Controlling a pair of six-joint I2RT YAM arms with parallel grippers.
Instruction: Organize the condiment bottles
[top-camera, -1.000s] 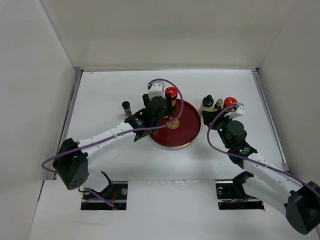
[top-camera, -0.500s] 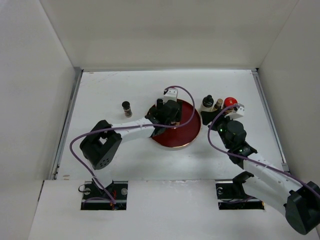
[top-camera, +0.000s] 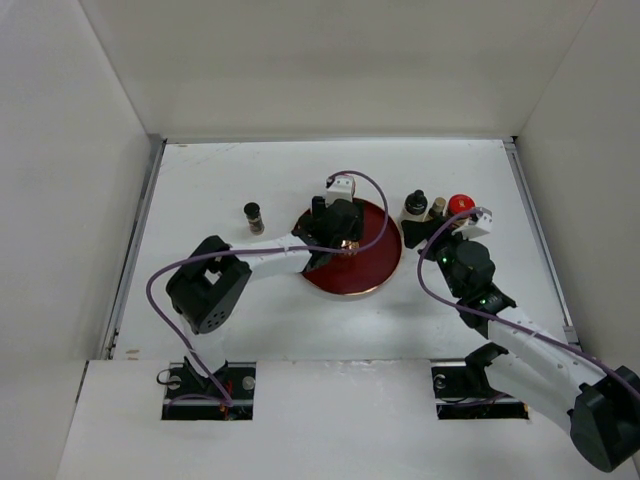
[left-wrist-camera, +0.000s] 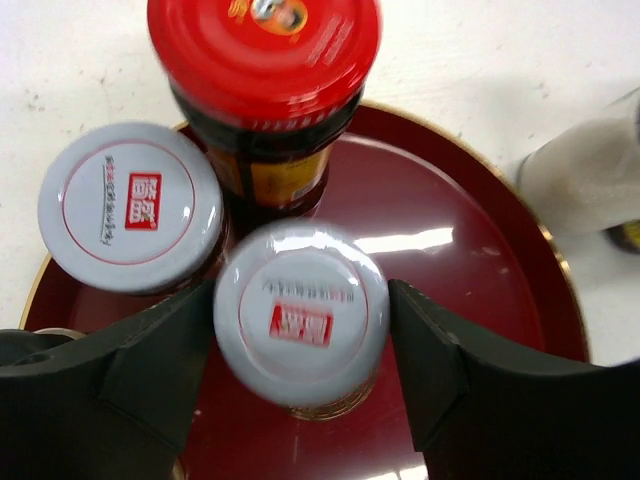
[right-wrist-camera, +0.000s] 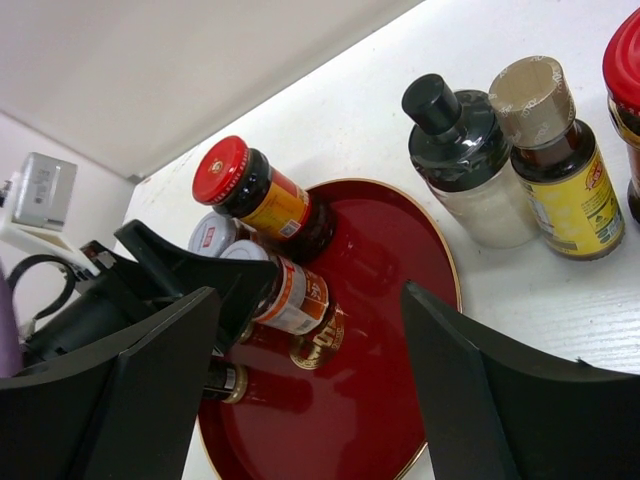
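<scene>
The jaws of the left gripper bracket a white-lidded jar, one finger at each side of its lid; we cannot tell whether they press on it or stand just clear. The jaws of the right gripper are spread wide with nothing between them.

The bracketed jar stands upright on the round tray, packed against a second white-lidded jar and a red-capped jar. We judge the tight grouping deliberate: it leaves the rest of the tray free for bottles not yet brought in. Those are a black-capped bottle, a tan-capped bottle and a second red-capped jar, standing together on the table just right of the tray, and a small dark bottle alone to its left.

The left arm is folded, elbow drawn back toward its base, forearm reaching across to the tray with the wrist tilted closer to sideways than down. The right arm stretches diagonally forward, its gripper tilted and just short of the trio, which we take to be its next pick.
</scene>
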